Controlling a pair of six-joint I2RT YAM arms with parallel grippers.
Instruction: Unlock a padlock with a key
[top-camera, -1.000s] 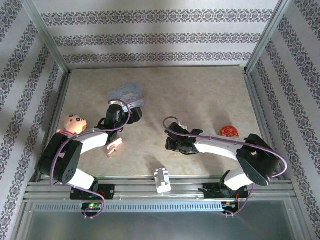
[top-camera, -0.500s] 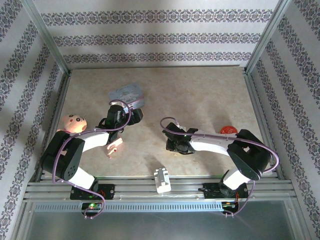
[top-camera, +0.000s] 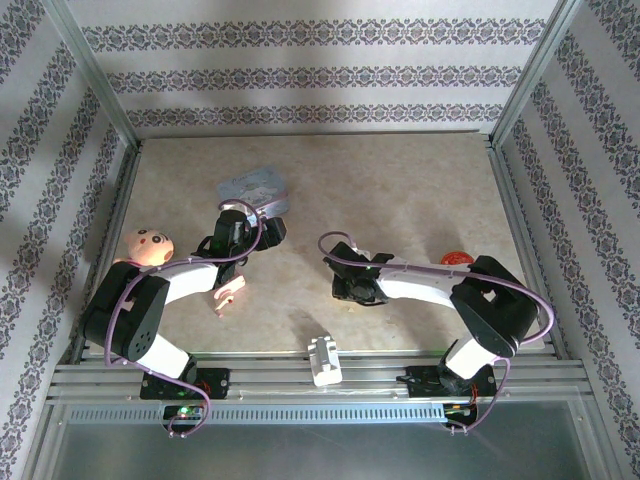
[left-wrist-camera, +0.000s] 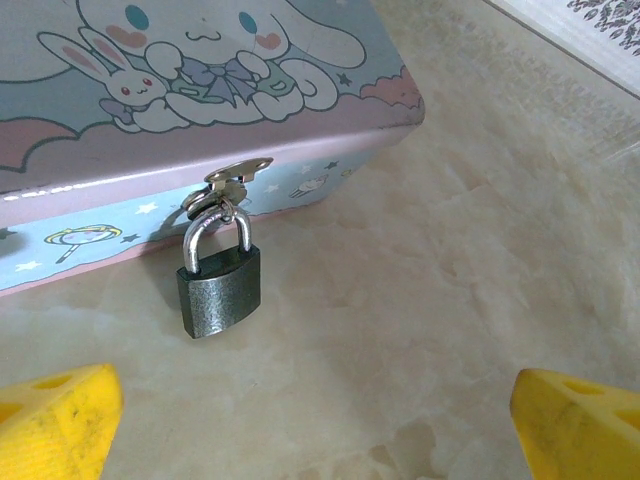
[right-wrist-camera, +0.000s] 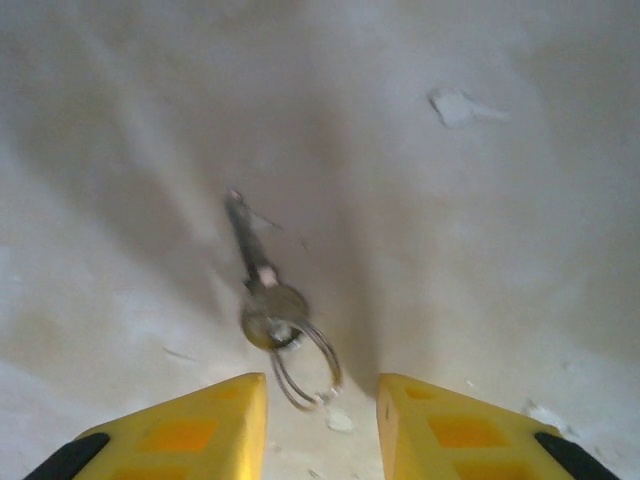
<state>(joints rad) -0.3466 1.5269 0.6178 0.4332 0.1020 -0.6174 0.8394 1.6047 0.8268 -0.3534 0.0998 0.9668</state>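
On the marbled desk (top-camera: 400, 190), we see the left gripper (left-wrist-camera: 320, 420) spread wide just short of the padlock (left-wrist-camera: 220, 290), its yellow fingertips (left-wrist-camera: 55, 420) at the two lower corners of the left wrist view with nothing between them. The small dark padlock hangs by its silvery shackle from the hasp on the front wall of a lilac tin box (left-wrist-camera: 200, 100) printed with cartoon rabbits. Its body rests on the desk just below the tin's edge.

From above, we find the tin (top-camera: 255, 187) at the far left of the desk, with the left gripper (top-camera: 262, 228) just in front of it. The right gripper (top-camera: 343, 288) sits low near the middle of the desk.

In the right wrist view, the key (right-wrist-camera: 262, 290) lies flat on the desk, blade pointing away. Its wire ring (right-wrist-camera: 305, 365) reaches down into the gap at the right gripper (right-wrist-camera: 322, 420). The jaws stand narrow but apart and grip nothing that we can see.

A peach doll head (top-camera: 148, 248), a pink clip (top-camera: 229, 292) and a white blocky piece (top-camera: 323, 360) lie along the near side. A red round object (top-camera: 457, 258) peeks out behind the right arm.
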